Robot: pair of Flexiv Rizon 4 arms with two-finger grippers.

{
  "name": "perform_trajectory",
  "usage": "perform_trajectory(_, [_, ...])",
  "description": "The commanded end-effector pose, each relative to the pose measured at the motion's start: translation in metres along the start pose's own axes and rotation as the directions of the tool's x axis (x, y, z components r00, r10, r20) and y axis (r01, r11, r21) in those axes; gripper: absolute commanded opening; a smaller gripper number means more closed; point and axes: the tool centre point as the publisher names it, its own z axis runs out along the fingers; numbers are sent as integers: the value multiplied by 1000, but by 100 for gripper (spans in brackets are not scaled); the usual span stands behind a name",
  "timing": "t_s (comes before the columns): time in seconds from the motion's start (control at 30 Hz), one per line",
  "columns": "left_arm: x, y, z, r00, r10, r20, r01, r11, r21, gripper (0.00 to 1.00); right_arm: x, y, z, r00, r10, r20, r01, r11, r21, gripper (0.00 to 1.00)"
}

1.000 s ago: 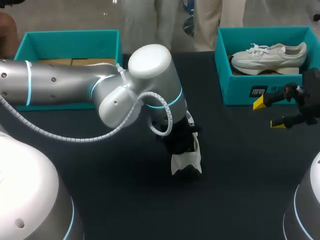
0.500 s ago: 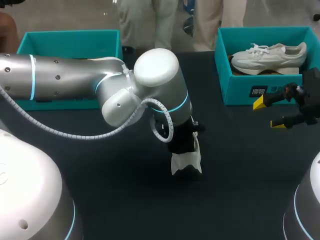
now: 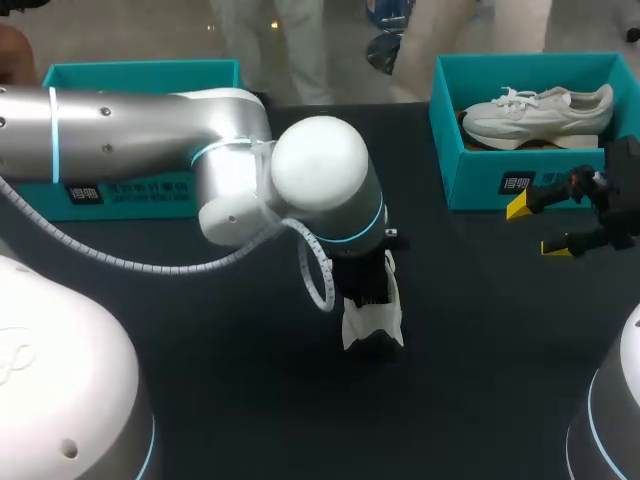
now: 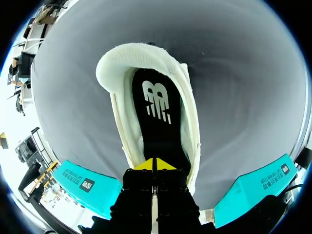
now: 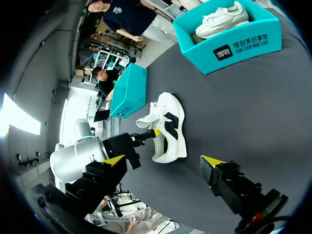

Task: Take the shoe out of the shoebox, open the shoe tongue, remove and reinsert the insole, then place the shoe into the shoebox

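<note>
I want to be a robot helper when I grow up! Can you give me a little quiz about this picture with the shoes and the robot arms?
1. True or false: the right arm's jaws are holding a shoe.
2. Pick one. The left arm's jaws are: A) inside the shoe on the table, B) flat on the bare table, C) high in the air.
3. How many white shoes can you count?
Key: 1) False, they are open and empty. 2) A. 3) Two: the one on the table and the boxed shoe in the right shoebox.
</note>
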Motion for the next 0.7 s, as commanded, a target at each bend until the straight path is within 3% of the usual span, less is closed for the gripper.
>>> perform_trajectory(0.03, [-4, -1, -5, 999, -23, -37, 21, 998, -57, 0, 0, 0, 1, 1000, 2, 4, -2, 1000, -1, 100])
perform_trajectory(0.23, [1, 1, 0, 997, -63, -47, 60, 997, -52, 0, 0, 0, 1, 1000, 2, 4, -2, 1000, -1, 100])
perform_trajectory(0.3, [2, 2, 3, 997, -66, -49, 64, 997, -51, 16, 0, 0, 1, 1000, 2, 4, -2, 1000, -1, 100])
perform_trajectory(0.37, [3, 3, 4, 996, -74, -45, 72, 997, -34, 41, 0, 0, 1, 1000, 2, 4, -2, 1000, -1, 100])
perform_trajectory(0.47, [4, 3, 5, 996, -71, -54, 69, 997, -45, 45, 0, 0, 1, 1000, 2, 4, -2, 1000, -1, 100])
perform_trajectory(0.5, [4, 4, 5, 996, -71, -60, 68, 996, -53, 78, 0, 0, 1, 1000, 2, 4, -2, 1000, -1, 100])
perform_trajectory(0.53, [5, 4, 5, 996, -71, -60, 68, 996, -53, 100, 0, 0, 1, 1000, 2, 4, -2, 1000, -1, 100])
perform_trajectory(0.7, [7, 3, 3, 995, -71, -66, 68, 997, -41, 100, 0, 0, 1, 1000, 2, 4, -2, 1000, -1, 100])
